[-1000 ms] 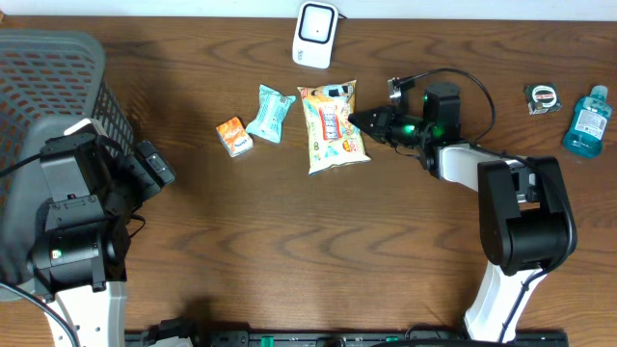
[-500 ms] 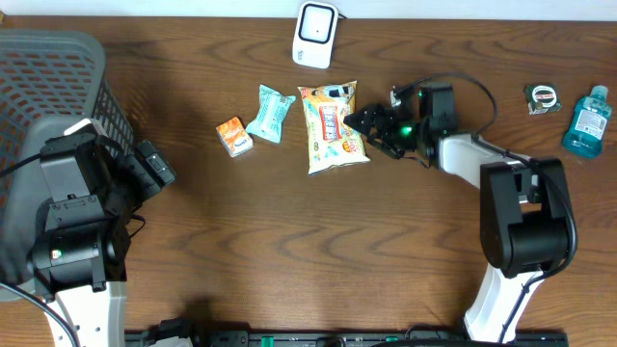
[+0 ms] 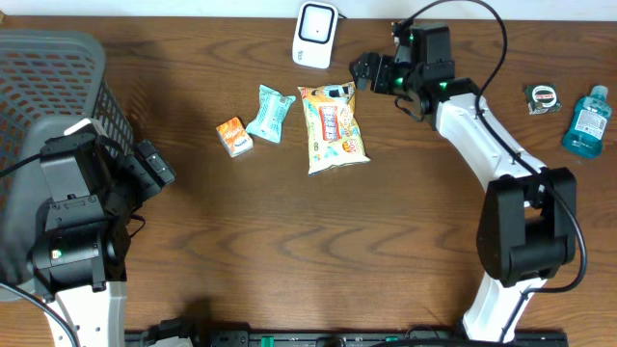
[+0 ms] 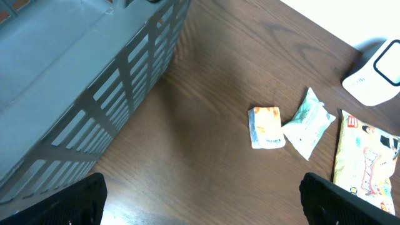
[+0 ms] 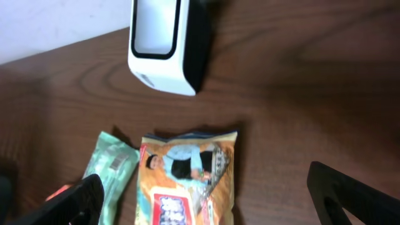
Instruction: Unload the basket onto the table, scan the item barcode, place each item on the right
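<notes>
A white barcode scanner [image 3: 315, 34] stands at the table's far edge. In front of it lie a yellow snack bag [image 3: 333, 128], a teal packet [image 3: 269, 113] and a small orange packet [image 3: 234, 136]. My right gripper [image 3: 370, 72] hovers open just right of the scanner, above the bag's top right corner, with nothing between its fingers. The right wrist view shows the scanner [image 5: 164, 47], the bag [image 5: 187, 181] and the teal packet [image 5: 112, 165] below my right gripper [image 5: 203, 187]. My left gripper [image 4: 202, 194] stays open and empty at the left, by the basket.
A grey mesh basket [image 3: 48, 87] fills the far left corner. At the far right stand a tape measure [image 3: 543, 97] and a blue bottle [image 3: 586, 120]. The right arm's cable arcs over the table's back edge.
My right gripper was shut at the snack bag's right edge, then opened and swung up and back toward the scanner. The bag stays on the table. The left arm has not moved.
</notes>
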`<state>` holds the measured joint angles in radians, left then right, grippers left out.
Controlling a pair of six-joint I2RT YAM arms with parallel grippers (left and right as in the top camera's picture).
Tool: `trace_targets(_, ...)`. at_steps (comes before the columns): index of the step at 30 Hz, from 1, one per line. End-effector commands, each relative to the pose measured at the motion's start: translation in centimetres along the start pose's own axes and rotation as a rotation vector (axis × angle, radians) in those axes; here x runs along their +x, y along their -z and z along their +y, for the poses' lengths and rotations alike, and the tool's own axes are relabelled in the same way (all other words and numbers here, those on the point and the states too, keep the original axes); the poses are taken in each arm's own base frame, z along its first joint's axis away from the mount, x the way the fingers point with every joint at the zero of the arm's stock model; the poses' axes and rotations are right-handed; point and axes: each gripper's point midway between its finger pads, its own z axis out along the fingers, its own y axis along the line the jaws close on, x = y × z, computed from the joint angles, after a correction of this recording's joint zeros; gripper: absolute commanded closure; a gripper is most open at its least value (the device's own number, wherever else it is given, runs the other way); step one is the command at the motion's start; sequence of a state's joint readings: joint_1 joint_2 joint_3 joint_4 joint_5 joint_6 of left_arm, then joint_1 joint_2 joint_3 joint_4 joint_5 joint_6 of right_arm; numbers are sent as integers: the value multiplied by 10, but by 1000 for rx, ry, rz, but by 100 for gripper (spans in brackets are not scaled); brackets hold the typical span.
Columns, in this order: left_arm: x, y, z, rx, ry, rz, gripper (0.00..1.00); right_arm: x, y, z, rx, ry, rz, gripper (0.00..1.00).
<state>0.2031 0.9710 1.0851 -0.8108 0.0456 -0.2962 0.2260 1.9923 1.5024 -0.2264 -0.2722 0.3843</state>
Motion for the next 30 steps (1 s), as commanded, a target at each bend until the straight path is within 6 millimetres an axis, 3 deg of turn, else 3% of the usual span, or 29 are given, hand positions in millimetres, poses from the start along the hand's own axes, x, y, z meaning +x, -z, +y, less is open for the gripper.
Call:
trace_targets(1, -3, 1, 3, -14, 13, -9, 2, 14, -19, -4, 28, 53, 24, 1)
trace_targets(5, -3, 1, 3, -14, 13, -9, 2, 35, -43, -10, 3, 75, 72, 1)
trace_targets(10, -3, 1, 3, -14, 13, -9, 2, 55, -63, -3, -112, 81, 122, 1)
trace_targets(17, -3, 1, 3, -14, 13, -9, 2, 74, -76, -4, -160, 86, 170, 1)
trace_targets(23, -3, 1, 3, -14, 13, -9, 2, 110, -87, 0, -239, 89, 275, 1)
trace_targets(26, -3, 1, 3, -14, 13, -9, 2, 134, -91, 7, -310, 132, 336, 8)
trace_targets(30, -3, 1, 3, -14, 13, -9, 2, 163, -88, 9, -331, 118, 437, 26)
